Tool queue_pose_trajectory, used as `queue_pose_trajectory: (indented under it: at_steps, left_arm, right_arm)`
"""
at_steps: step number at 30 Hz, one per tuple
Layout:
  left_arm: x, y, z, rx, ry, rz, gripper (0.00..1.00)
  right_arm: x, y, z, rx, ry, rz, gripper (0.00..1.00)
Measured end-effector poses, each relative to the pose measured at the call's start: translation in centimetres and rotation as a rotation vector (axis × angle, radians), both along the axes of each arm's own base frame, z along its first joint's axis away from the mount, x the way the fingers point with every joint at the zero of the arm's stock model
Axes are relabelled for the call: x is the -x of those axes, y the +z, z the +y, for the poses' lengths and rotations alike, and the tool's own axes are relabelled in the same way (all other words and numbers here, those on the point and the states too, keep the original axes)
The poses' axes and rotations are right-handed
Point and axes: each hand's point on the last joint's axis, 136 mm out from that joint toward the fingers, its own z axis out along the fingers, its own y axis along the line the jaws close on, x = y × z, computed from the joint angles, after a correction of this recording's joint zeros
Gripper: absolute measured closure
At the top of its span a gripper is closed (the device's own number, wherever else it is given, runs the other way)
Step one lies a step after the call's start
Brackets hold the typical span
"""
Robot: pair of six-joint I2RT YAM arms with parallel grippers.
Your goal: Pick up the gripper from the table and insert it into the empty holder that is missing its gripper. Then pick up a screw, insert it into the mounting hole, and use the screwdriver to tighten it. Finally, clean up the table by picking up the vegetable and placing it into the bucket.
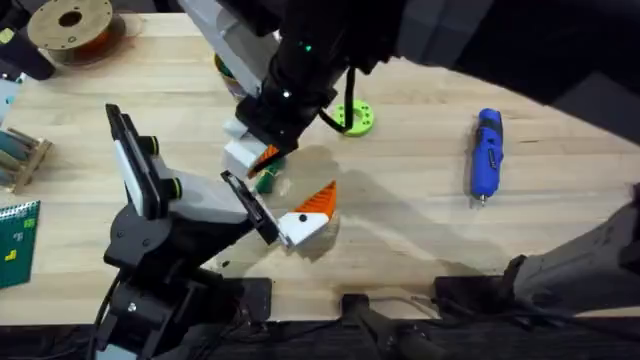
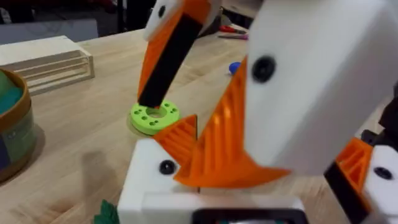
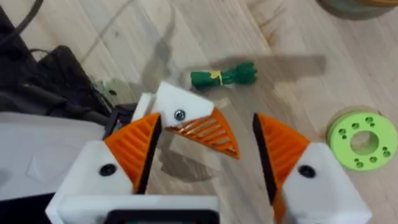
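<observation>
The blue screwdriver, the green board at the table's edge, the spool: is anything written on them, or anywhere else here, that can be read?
No text can be read anywhere in these pictures.
Screwdriver: no lettering shows.
Green board: pale marks, too small to read.
Spool: no label to be made out.
Bucket: a dark patch on its wall, no letters legible.
Green ring: holes, no markings.

My right arm blocked most of the bucket (image 1: 224,68) beyond my right gripper (image 3: 205,146). The vegetable (image 1: 266,180) sat half hidden under that gripper overhead. Left wrist view: bucket cut by edge, vegetable just a tip, screwdriver (image 2: 234,67) barely showing past my finger.
</observation>
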Motion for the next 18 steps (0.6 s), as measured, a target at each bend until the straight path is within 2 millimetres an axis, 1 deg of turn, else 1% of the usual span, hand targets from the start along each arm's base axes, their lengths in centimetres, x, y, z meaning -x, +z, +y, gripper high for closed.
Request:
queue_pose_trajectory:
  at_steps: [2, 5, 7, 12, 15, 16, 17, 18]
  left_arm:
    - [0.0, 0.0, 0.0, -0.001, 0.0, -0.001, 0.014]
    - [0.0, 0.0, 0.0, -0.002, 0.0, -0.003, 0.014]
    - [0.0, 0.0, 0.0, -0.002, 0.0, -0.003, 0.013]
    - [0.0, 0.0, 0.0, -0.004, 0.0, -0.005, 0.014]
    - [0.0, 0.0, 0.0, -0.004, 0.0, -0.005, 0.012]
    - [0.0, 0.0, 0.0, -0.004, 0.0, -0.006, 0.014]
    - [0.0, 0.0, 0.0, -0.004, 0.0, -0.006, 0.014]
    - [0.0, 0.0, 0.0, -0.004, 0.0, -0.006, 0.014]
  right_arm:
    - [-0.1, 0.4, -0.4, -0.005, -0.007, 0.001, 0.131]
    - [-0.5, 1.5, -1.9, -0.009, -0.037, -0.001, 0.131]
    - [-0.9, 2.6, -3.4, -0.014, -0.067, -0.007, 0.131]
    - [-1.9, 5.4, -7.9, -0.028, -0.166, -0.025, 0.129]
    - [-2.3, 6.5, -9.9, -0.058, -0.222, -0.047, 0.129]
    - [-2.2, 6.6, -10.5, -0.07, -0.241, -0.054, 0.128]
    - [-0.5, 5.7, -12.7, -0.151, -0.299, -0.069, 0.128]
    - [0.2, 5.5, -13.2, -0.171, -0.302, -0.065, 0.128]
